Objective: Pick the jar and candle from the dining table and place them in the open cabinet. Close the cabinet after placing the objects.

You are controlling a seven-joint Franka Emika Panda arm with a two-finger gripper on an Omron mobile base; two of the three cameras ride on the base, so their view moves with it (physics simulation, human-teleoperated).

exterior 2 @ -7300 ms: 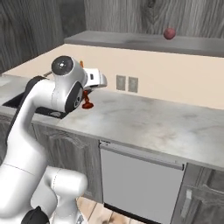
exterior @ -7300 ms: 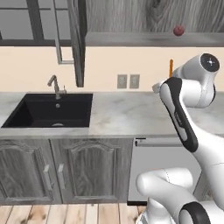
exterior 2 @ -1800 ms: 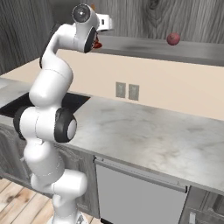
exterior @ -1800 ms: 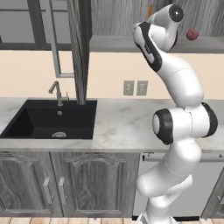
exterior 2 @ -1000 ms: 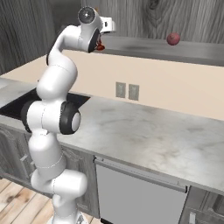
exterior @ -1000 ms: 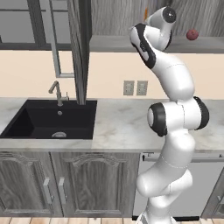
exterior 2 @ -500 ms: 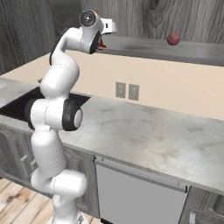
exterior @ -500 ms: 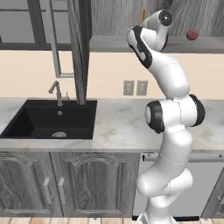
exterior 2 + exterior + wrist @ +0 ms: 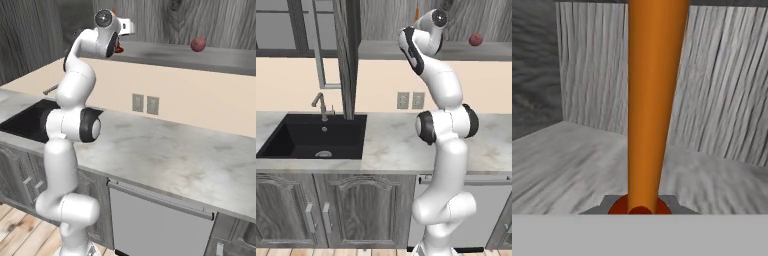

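Reaching up to the cabinet (image 9: 406,50), the arm has the candle (image 9: 652,100) up at shelf height, so I'd say this is the placing step for the candle. In the hand view the orange taper stands straight up in front of the camera, its dark red candlestick at the bottom, with the grey shelf and the wood-grain back wall of the cabinet behind it. From the right base view a bit of red shows just beside the gripper (image 9: 120,42), at the front edge of the shelf; from the left, the orange tip pokes up above the hand.

The fingers are pinched narrow on the candle, holding it. Whether its feet touch the shelf I cannot tell.

Next, to my eye, it needs to settle the candlestick upright on the shelf, let go, and draw back without tipping it. A small red ball (image 9: 198,44) sits on the same shelf, well apart from the candle. The cabinet door (image 9: 348,55) hangs open to the left of the shelf.
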